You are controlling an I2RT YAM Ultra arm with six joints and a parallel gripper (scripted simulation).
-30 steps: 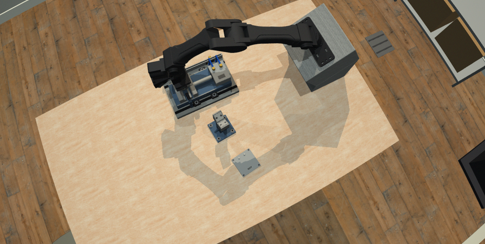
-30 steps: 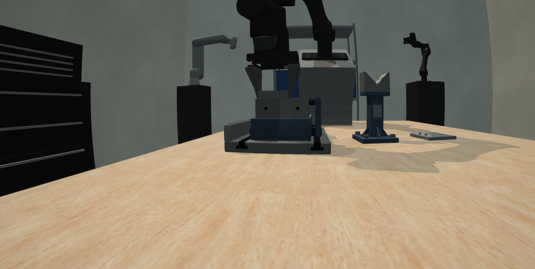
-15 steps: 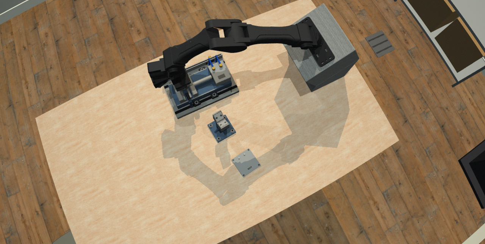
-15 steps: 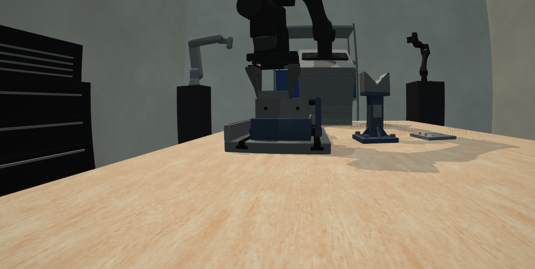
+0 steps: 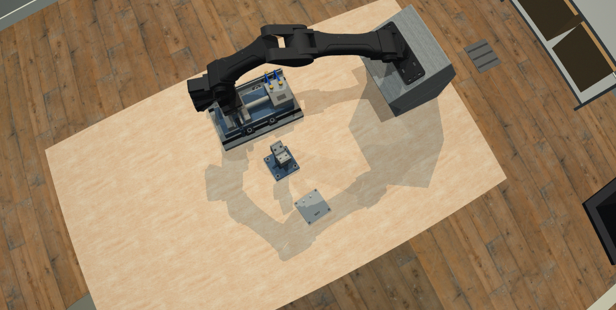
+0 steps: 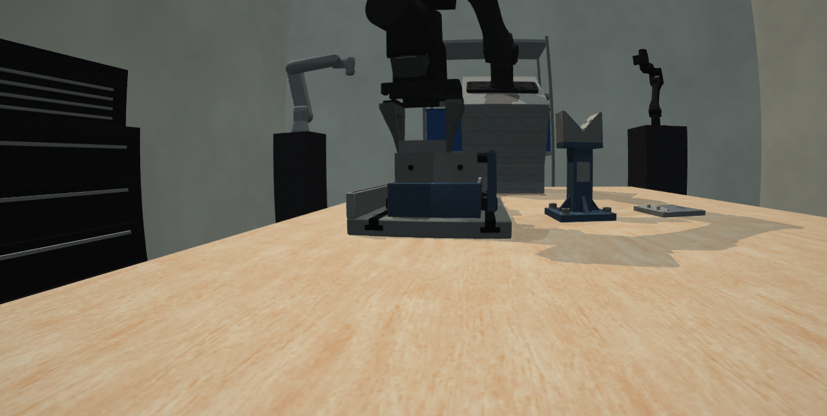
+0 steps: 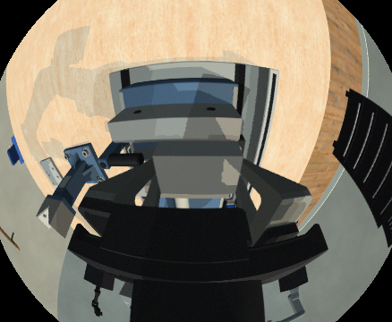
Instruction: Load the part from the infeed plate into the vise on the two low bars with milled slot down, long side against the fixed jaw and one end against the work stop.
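Part: grey block (image 6: 422,145) (image 7: 198,172), in the vise (image 5: 263,129) (image 6: 429,227) (image 7: 268,121), below twelve o'clock's fixed jaw (image 6: 417,166) (image 7: 174,128); seating unclear!
Gripper (image 5: 230,103) (image 6: 424,148) (image 7: 199,166): fingers clamping it, fairly wide!
Handling: rigid, probably weighty, smooth faces could slip; opposite ends look the best hold.
Work stop (image 7: 125,159): black, round, nine o'clock.

Grey block (image 6: 422,145) (image 7: 199,172) gripped, in the open vise.

Far behind the fingers, a pale robot arm (image 6: 299,86) stands on a black box (image 6: 300,176), beyond the table.
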